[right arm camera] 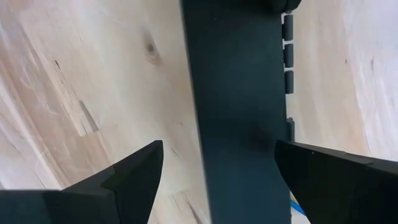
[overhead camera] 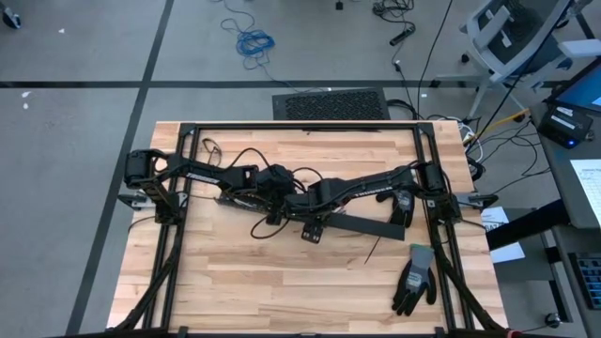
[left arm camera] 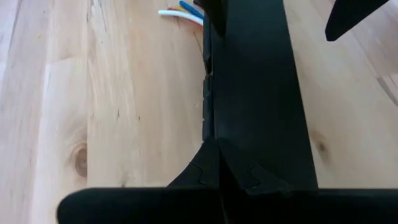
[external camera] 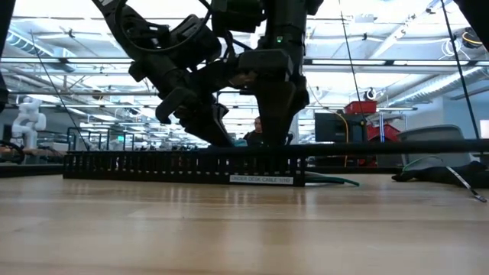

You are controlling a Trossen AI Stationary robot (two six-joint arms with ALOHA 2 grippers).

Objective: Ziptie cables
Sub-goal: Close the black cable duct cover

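Observation:
A long black slotted duct (overhead camera: pixel 366 225) lies flat across the middle of the wooden table (overhead camera: pixel 235 282). The cables show only as white, blue and red ends (left arm camera: pixel 180 12) on the table beside the duct. My left gripper (left arm camera: pixel 221 177) is shut, and its tips are down on the duct (left arm camera: pixel 255 81). My right gripper (right arm camera: pixel 219 149) points straight down and is open. Its fingers stand on either side of the duct (right arm camera: pixel 236 93) and I see no touch. In the low view both grippers, left (external camera: pixel 218 137) and right (external camera: pixel 275 137), reach down to the duct (external camera: pixel 153 164). My left gripper presses its shut fingertips (left arm camera: pixel 217 155) on the duct's flat top (left arm camera: pixel 249 124). It comes slanting down from the table's left, with the fingers lying along the duct. The duct lies flat on the table.
A black and grey glove (overhead camera: pixel 414 280) lies at the near right, and a thin black zip tie (overhead camera: pixel 373 252) lies on the wood in front of the duct. A black frame (overhead camera: pixel 300 127) runs round the table. Bare wood lies toward the near edge.

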